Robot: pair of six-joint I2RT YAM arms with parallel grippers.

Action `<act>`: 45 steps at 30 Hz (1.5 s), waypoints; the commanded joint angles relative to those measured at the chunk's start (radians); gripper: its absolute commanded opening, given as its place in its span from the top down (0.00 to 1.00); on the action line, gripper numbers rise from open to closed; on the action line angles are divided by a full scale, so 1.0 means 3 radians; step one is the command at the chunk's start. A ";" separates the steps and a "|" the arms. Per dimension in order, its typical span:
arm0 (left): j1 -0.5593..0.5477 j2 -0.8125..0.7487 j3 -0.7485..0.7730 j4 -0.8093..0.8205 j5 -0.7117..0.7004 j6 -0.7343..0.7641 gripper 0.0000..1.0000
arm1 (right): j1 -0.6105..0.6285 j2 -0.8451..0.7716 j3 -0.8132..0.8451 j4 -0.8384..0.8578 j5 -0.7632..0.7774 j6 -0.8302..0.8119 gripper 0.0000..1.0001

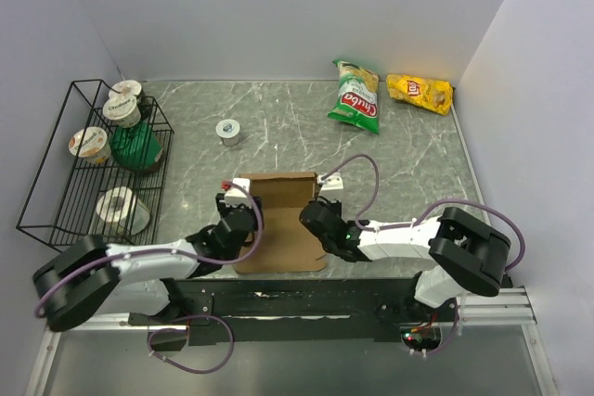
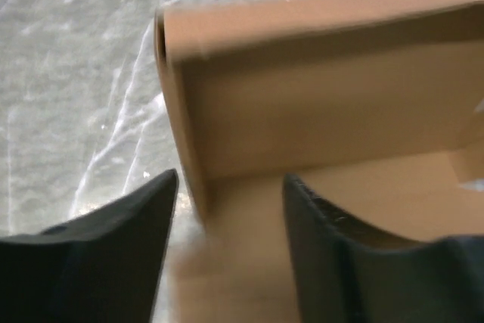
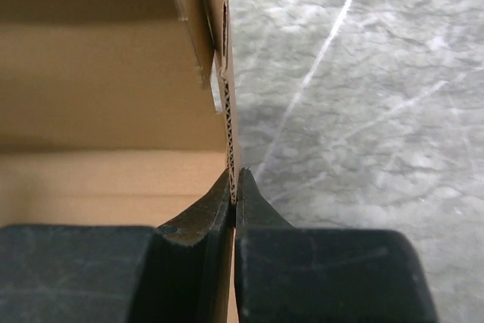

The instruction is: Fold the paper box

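The paper box (image 1: 283, 220) sits low in the middle of the top view, on the marbled bench (image 1: 278, 118), between the two arms. Its far wall and both side walls stand up, so a tray shape is roughly formed (the left-wrist view is blurred); the right tool (image 3: 236, 187) is pressed together, pinching the right side wall's corrugated edge; the left tool (image 2: 231, 187) is spread, straddling the left wall without gripping. Tucking the tabs and closing the box appear left to do.

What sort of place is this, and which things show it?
Likely a robot test cell: two arms bolted at a marble-look table, plain walls boxing it in, and props like the paper box and snack bags.
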State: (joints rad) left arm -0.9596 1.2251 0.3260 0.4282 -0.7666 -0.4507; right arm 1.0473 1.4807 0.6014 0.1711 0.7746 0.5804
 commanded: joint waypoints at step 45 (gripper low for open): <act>0.0402 0.0764 0.1261 0.0076 0.1502 0.0766 0.01 | 0.0109 0.0086 -0.0425 0.1332 -0.0030 -0.0774 0.98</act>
State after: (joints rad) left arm -0.8391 1.4265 0.7258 0.4210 -0.3195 -0.2443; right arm 1.0649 1.4948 0.4267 0.5941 0.7425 0.3466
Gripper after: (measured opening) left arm 0.994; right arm 0.054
